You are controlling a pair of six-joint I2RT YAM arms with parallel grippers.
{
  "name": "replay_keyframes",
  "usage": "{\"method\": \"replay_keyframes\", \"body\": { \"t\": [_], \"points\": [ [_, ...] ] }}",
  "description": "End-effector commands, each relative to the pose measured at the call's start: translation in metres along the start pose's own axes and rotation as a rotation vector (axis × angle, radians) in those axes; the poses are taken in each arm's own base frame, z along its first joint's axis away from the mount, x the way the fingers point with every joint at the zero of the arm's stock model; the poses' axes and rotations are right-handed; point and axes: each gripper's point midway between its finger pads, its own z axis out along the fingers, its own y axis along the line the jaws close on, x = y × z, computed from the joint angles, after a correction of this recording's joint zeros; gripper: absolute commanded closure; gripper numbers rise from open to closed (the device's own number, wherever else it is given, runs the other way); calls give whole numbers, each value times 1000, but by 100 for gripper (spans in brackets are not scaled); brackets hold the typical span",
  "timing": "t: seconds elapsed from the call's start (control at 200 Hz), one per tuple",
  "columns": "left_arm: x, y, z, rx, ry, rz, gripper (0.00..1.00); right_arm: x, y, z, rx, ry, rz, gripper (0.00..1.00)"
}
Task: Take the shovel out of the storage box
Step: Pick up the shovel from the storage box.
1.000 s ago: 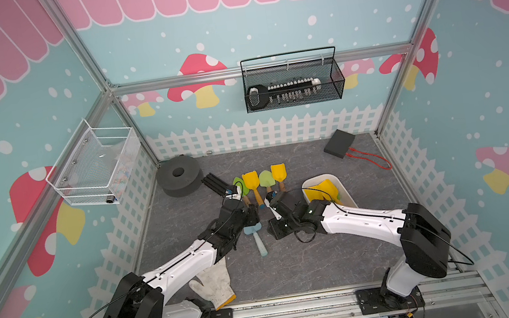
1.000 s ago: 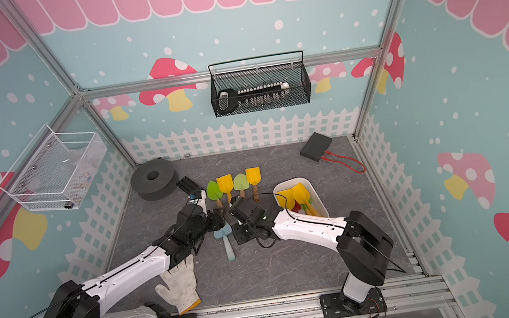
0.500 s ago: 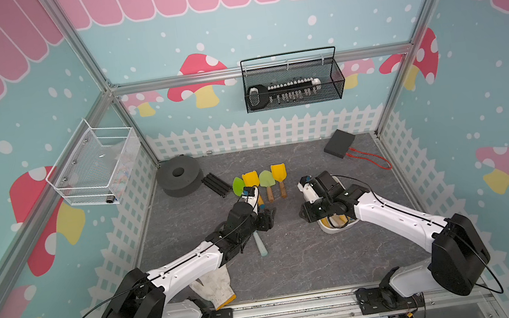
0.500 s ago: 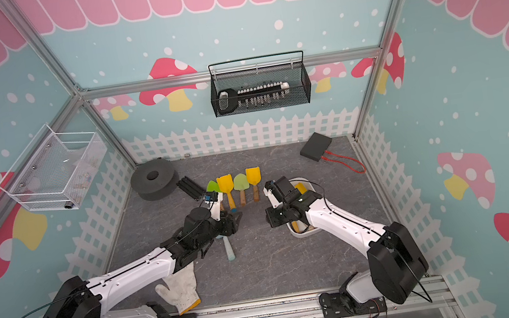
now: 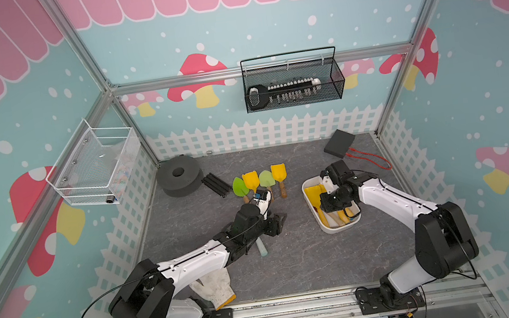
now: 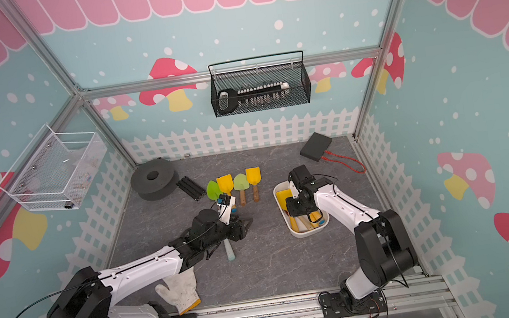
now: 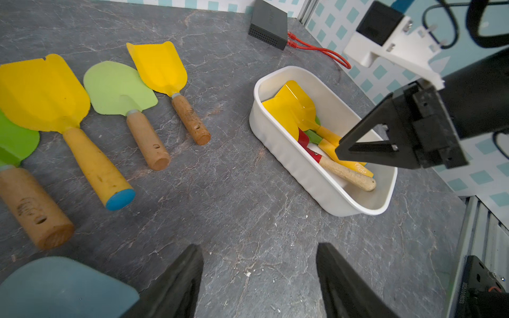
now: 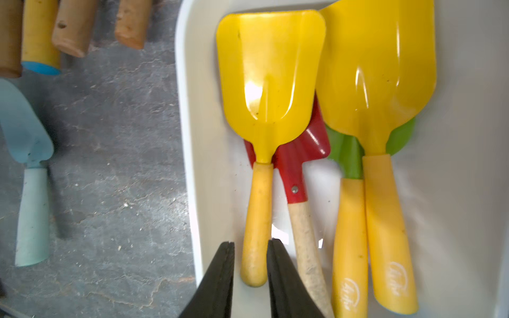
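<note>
One small yellow shovel lies in the storage box at 3 o'clock, handle toward 5; my nearer right gripper hovers above that handle, jaws narrowly parted, not yet gripping it.

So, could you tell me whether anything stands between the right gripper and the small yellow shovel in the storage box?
Nothing visible does: the right gripper hovers above the handle of the small yellow shovel inside the storage box; the red shovel lies partly beneath it.
</note>
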Motion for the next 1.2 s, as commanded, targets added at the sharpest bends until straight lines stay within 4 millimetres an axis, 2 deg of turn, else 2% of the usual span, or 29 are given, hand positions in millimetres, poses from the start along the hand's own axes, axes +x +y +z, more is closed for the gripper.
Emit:
{"method": "replay_keyframes", "body": {
  "t": [0.0,0.235,0.61,0.816,0.841,0.941,1.196],
  "points": [
    [-15,-7,1,16,-40,25,31,-16,-6,8,-8,-11,-8,73],
    [-15,-5,1,3,-39,30,31,-47,-18,27,-21,-47,7,72],
    [-16,-1,-1,-28,-34,36,31,-74,-30,56,-58,-72,64,73],
    [-17,0,-2,-31,-36,36,31,-80,-28,60,-81,-82,55,76],
    [-17,0,-2,-34,-36,38,31,-75,-30,72,-77,-53,63,76],
    [-17,1,-3,-39,-39,37,31,-74,-30,75,-85,-48,63,81],
    [-17,2,-3,-46,-40,38,31,-75,-33,67,-66,-64,46,94]
  ]
}}
